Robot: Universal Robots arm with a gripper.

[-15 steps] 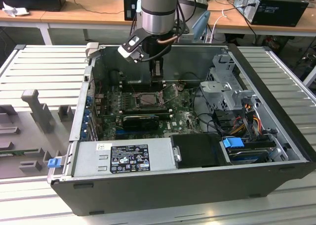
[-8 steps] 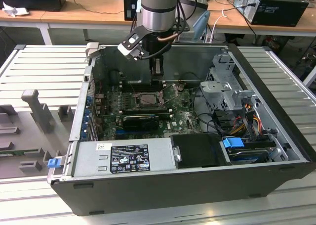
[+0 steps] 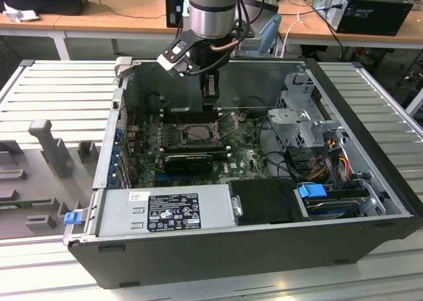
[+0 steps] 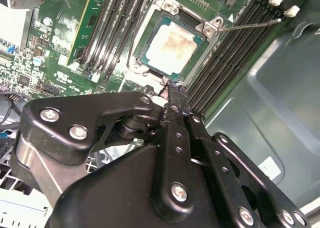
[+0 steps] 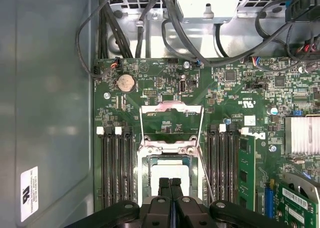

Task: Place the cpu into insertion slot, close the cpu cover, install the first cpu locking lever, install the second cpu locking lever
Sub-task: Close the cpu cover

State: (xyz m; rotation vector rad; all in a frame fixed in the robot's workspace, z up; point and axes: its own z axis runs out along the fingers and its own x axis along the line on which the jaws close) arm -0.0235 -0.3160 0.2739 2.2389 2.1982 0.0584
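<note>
Open computer case (image 3: 264, 248) lies on its side on a ribbed metal table (image 3: 59, 89). A green board (image 3: 246, 157) (image 5: 150, 87) is fixed to its floor.

The arm (image 3: 211, 13) reaches down into the case from above, with the gripper (image 3: 210, 106) low over the board, near the socket (image 3: 198, 133).

Gripper (image 5: 170, 184) (image 4: 172, 85): fingers pressed together along their length, no gap, and nothing seen between them. In both wrist views the tips sit over one edge of the socket. Whether they touch it cannot be told.

Black memory slots (image 5: 116, 168) (image 4: 227, 57) flank the socket on both sides.

Socket (image 5: 146, 175) (image 4: 150, 70): grey metal surround, occupied.

Cover (image 5: 171, 107): swung open on its hinge, away from the socket. The board shows through its square opening.

Cpu (image 4: 170, 45) (image 5: 159, 170): seated flat in the socket, tan-silver face up and uncovered.

Lever (image 4: 250, 23) (image 5: 206, 173): a thin wire that slants out from the socket corner across the memory slots, not pressed down. A second wire runs along the opposite side of the cover in the first wrist view.
</note>
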